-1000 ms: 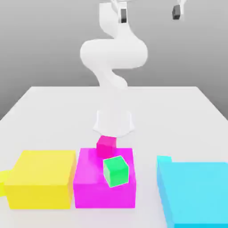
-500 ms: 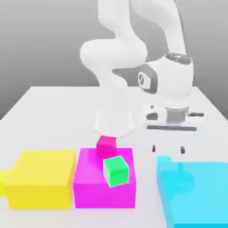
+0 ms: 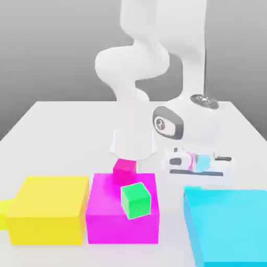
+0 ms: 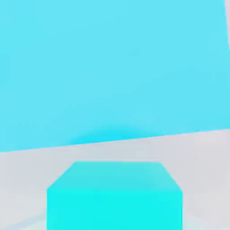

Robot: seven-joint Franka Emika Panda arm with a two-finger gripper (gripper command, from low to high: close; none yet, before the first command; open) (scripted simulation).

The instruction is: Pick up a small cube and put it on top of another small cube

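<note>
A small cyan cube (image 4: 114, 197) sits on the white table close in front of the hand camera, with the big cyan block (image 4: 112, 67) behind it. In the exterior view my gripper (image 3: 196, 176) hangs low over the table, just behind the big cyan block (image 3: 229, 224) at the exterior view's right. A small green cube (image 3: 136, 200) rests on the magenta block (image 3: 122, 219). A small magenta cube (image 3: 125, 169) lies on that block too.
A big yellow block (image 3: 48, 208) stands at the exterior view's left, with a small yellow cube (image 3: 2, 211) poking out beside it. The arm's white base (image 3: 133, 141) rises behind the magenta block. The white table (image 3: 62, 135) stretches behind the blocks.
The arm has swung down from high above to just above the table behind the big cyan block. The small cyan cube's corner, seen beside that block earlier, is partly hidden in the exterior view.
</note>
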